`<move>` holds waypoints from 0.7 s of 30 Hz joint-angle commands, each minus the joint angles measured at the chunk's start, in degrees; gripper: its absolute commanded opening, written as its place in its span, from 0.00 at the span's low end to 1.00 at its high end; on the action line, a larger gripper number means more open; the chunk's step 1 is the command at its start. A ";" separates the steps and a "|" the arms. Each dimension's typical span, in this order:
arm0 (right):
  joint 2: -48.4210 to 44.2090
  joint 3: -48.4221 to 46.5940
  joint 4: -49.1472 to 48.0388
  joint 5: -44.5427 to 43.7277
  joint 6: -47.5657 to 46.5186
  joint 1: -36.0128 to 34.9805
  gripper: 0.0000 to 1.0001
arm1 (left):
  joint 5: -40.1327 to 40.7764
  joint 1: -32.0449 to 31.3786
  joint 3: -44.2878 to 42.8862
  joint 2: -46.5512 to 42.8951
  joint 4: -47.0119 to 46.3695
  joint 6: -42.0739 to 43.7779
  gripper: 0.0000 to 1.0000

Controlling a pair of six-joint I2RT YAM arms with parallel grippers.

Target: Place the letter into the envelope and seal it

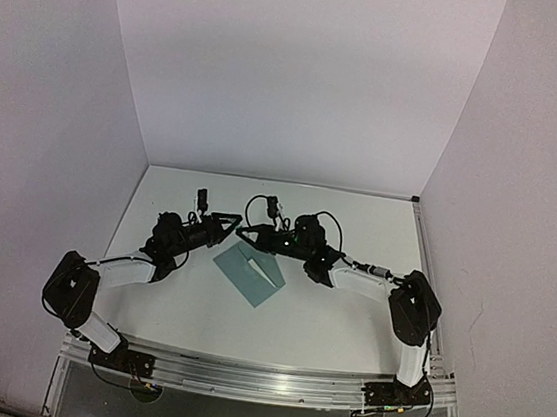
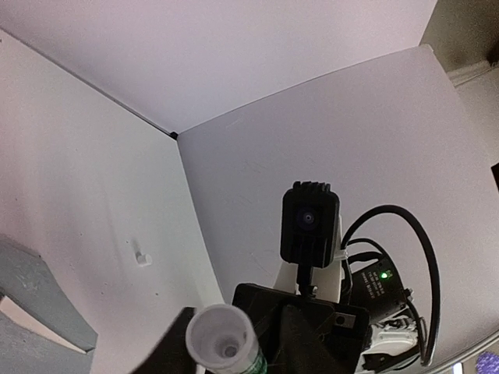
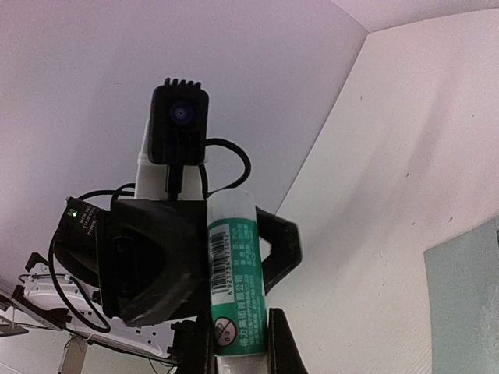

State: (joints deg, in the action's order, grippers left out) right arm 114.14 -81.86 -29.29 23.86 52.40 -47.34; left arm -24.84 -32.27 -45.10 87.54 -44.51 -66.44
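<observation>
The flat teal paper envelope [image 1: 250, 278] lies mid-way across the white table [image 1: 336, 326]. A pale edge at its mouth is probably the tan paper letter [image 2: 35, 319], already tucked in. Just beyond, the right gripper [image 3: 238, 343] pinches a green-labelled white glue stick [image 3: 234, 273] by one end. It offers the other end to the left gripper [image 1: 227, 225], presumably for uncapping before the flap is glued; whether those jaws have closed cannot be told.

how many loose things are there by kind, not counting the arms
teal envelope: 1
tan letter, edge showing in the envelope: 1
green glue stick: 1
small white piece on the table: 1
total: 4
</observation>
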 commanded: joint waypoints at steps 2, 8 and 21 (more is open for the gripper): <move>-5.91 6.45 3.04 -4.75 3.04 1.79 0.00 | -0.38 0.16 -0.47 -0.66 3.85 13.42 0.86; -10.91 8.98 17.72 -9.16 2.15 5.65 0.00 | -4.99 1.55 -4.30 -2.94 19.52 31.86 0.99; 0.87 -2.50 36.42 -7.41 -7.04 12.35 0.00 | 5.80 2.07 -19.94 8.10 74.61 114.56 0.67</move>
State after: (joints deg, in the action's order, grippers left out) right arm 112.53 -80.33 0.26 15.85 49.08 -34.56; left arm -27.44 -31.01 -62.55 90.31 12.76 19.03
